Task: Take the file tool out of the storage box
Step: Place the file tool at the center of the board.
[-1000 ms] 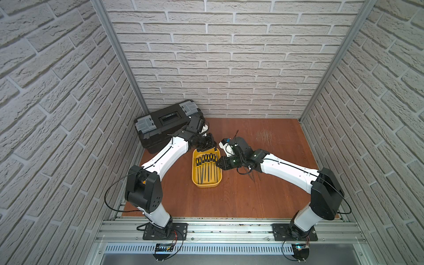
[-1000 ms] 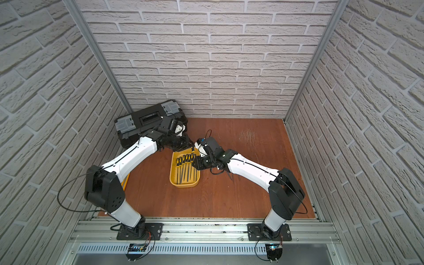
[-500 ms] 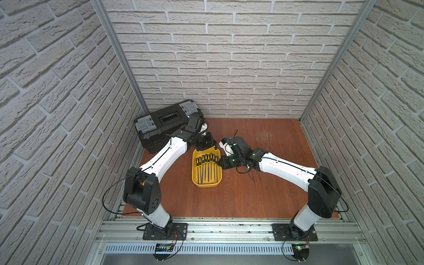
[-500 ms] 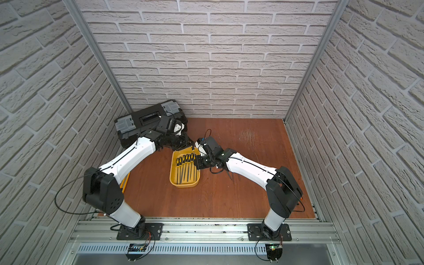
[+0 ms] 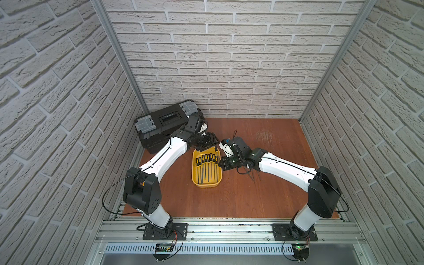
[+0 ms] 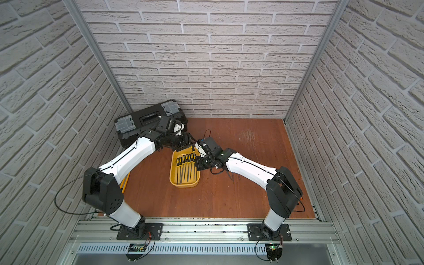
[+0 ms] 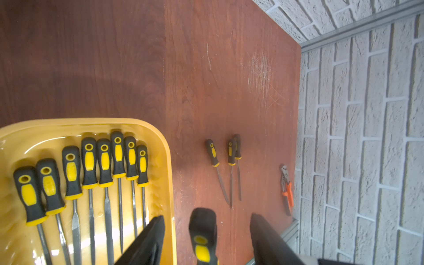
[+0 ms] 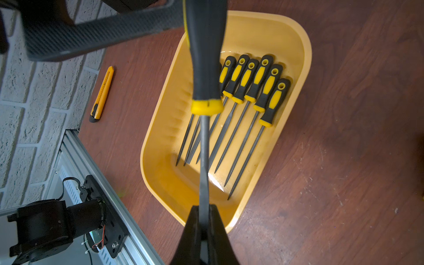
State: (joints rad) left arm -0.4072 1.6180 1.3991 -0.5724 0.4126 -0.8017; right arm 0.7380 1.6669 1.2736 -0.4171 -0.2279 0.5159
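Now, with right end effector (image 8: 202,220) clamped on the steel shank of the file tool (image 8: 205,142) and left end effector (image 7: 207,227) spread wide, clear of the handle, draw the left back first. Then carry the file, aloft by the right-hand rim of the yellow storage box (image 5: 207,183) at mid-frame in a top view, outward onto bare worktop (image 5: 252,195), keeping it level and slow; thin-shank grip likely to pivot.
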